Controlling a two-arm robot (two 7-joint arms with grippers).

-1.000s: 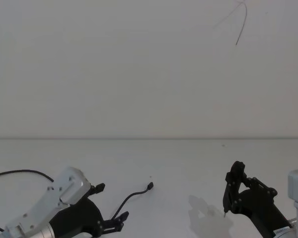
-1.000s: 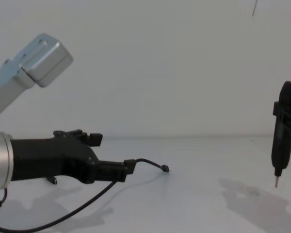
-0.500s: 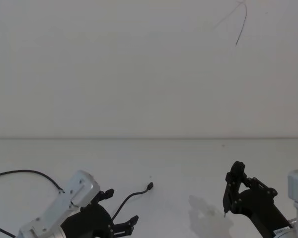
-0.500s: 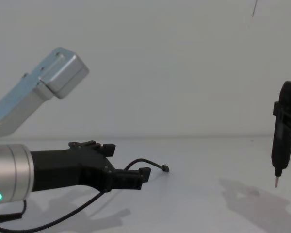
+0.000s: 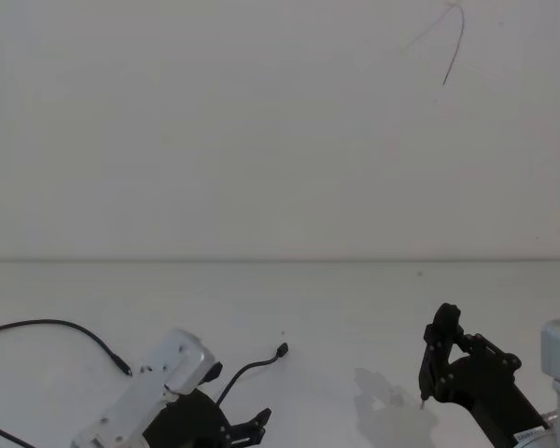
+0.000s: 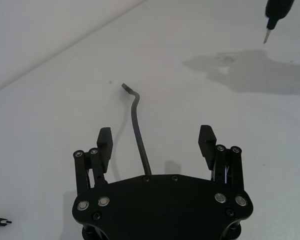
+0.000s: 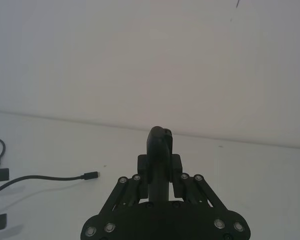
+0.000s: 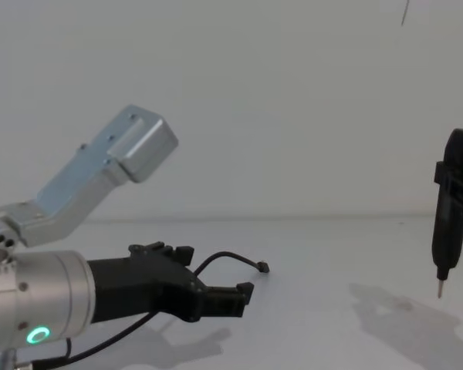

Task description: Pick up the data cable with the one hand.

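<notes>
The fingers (image 6: 104, 141) of the left gripper (image 6: 156, 141) are spread wide open, and nothing is gripped in them. The data cable (image 6: 137, 130) is seen lying on the white tabletop (image 5: 355, 308), running straight down the gap between those fingers and disappearing under the gripper's body, so it's straddled but not pinched. Its small plug (image 6: 125, 86) is pointed away from the gripper, a bit past the fingertips, and from the chest camera the cable is seen arching up slightly before the plug.

Pose-wise, the left gripper is held low over the tabletop at the near left, reaching forward and a little towards the middle, with the green ring (image 8: 37, 335) lit on the silver arm behind it.

Over on the right, the right gripper (image 7: 160, 170) is parked well apart from the cable. Its fingers are closed onto a black stick (image 8: 445, 239), which is pointed down with the pale tip kept off the surface.

Another loop of black cable (image 5: 47, 324) is lying at the far left. Whether it's the same cable can't be told.
</notes>
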